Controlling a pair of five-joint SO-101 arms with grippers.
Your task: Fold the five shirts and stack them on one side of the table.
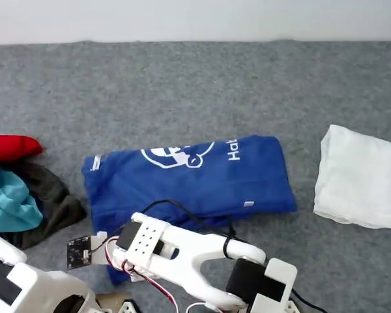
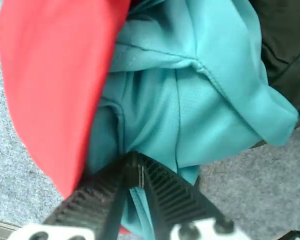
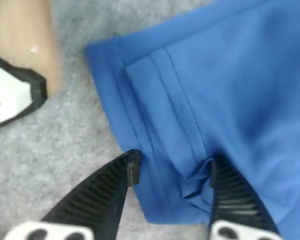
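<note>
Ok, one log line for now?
left gripper shut above teal shirt | right gripper open over blue shirt corner | white shirt folded

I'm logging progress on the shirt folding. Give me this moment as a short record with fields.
blue shirt: middle of the table, partly folded
white shirt: folded, lying alone beside the blue one
not yet folded: red shirt, teal shirt, dark shirt, heaped together on the other side
right gripper: open, straddling the blue shirt's edge
left gripper: shut, above the teal shirt
</note>
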